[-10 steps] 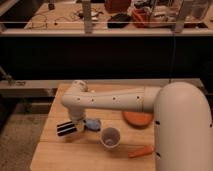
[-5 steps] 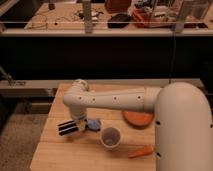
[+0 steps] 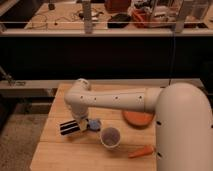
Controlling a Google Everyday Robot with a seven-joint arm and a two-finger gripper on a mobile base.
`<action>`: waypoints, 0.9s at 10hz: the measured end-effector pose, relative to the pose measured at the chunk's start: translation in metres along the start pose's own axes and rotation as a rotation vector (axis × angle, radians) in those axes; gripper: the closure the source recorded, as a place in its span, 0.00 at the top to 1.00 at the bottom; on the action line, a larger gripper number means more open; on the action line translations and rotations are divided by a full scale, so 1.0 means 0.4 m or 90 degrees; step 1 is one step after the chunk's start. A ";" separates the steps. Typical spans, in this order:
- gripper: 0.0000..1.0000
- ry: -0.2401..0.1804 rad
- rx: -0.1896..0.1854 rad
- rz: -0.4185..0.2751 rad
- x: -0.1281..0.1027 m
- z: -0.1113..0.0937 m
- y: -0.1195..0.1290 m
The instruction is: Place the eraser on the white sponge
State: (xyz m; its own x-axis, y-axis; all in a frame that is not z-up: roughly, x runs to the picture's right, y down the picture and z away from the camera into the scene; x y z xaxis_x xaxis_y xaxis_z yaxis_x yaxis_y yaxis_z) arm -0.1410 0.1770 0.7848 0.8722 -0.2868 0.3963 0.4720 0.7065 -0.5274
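A white arm (image 3: 117, 100) is seen reaching across a wooden table (image 3: 50, 145) from the right, bent at its elbow and dropped to the gripper (image 3: 80, 125), which is held low over the table's left part. Just beside the gripper, on its right in the view, a small blue lump (image 3: 94, 124) is found, touching it or nearly so (the gap cannot be judged). Nearer the camera and further to the gripper's right, a round white cup (image 3: 110, 136) is stood upright, close to the blue lump. Well to the gripper's right a flat orange disc (image 3: 137, 119) is laid, its far edge partly covered by the arm. Beyond the cup, toward the table's front edge, an orange carrot-shaped piece (image 3: 141, 151) is laid. The eraser (image 3: 69, 128) is seen directly at the gripper's left side, against its tip and slightly tilted. The gripper is shut, but whether it is clenched on the eraser cannot be told, since its tip is hidden under the arm's end.
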 end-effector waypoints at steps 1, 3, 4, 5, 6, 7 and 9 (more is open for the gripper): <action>0.00 0.000 0.000 0.001 0.005 -0.001 0.000; 0.00 0.000 -0.003 0.003 0.016 0.001 0.001; 0.00 0.001 -0.003 0.004 0.019 0.000 0.001; 0.00 0.000 -0.003 0.005 0.024 0.002 0.001; 0.00 -0.001 -0.004 0.006 0.028 0.003 0.001; 0.00 -0.001 -0.004 0.007 0.031 0.003 0.000; 0.02 -0.001 -0.006 0.009 0.042 0.003 -0.002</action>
State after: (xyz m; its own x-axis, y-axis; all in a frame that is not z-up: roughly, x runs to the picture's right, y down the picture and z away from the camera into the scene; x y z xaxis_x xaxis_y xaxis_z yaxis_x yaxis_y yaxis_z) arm -0.1268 0.1724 0.7930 0.8783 -0.2756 0.3907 0.4611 0.7047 -0.5393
